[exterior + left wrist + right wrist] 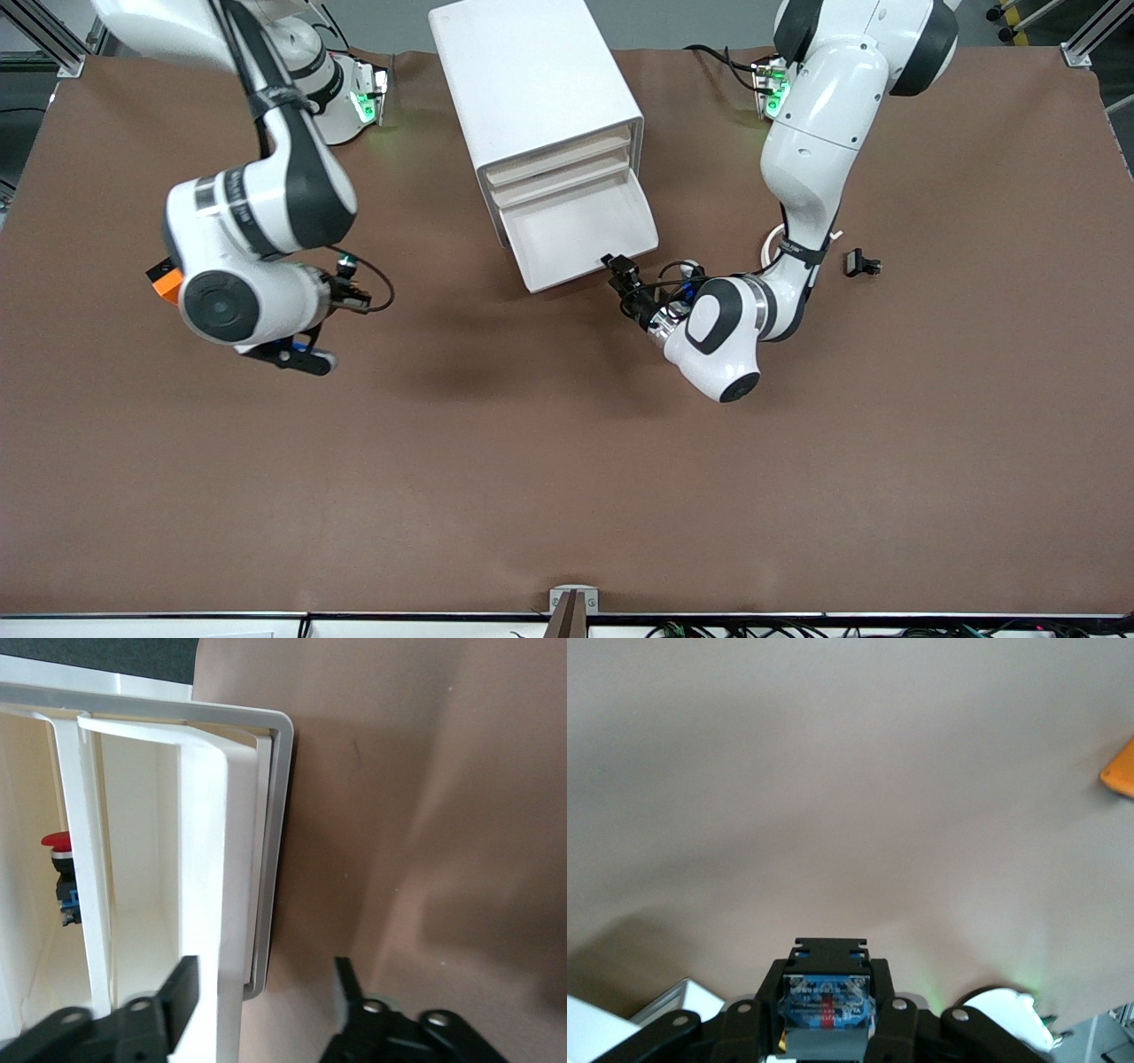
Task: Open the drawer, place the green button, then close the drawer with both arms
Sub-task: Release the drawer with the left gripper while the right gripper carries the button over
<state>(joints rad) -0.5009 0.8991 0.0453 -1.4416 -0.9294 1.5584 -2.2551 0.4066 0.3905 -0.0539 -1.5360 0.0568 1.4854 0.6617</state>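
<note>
I see an orange block by my right arm and a black clip near my left. The lowest drawer stands pulled out; my left gripper is spread at its front corner. My right gripper clamps the blue-bodied button above the table.
</note>
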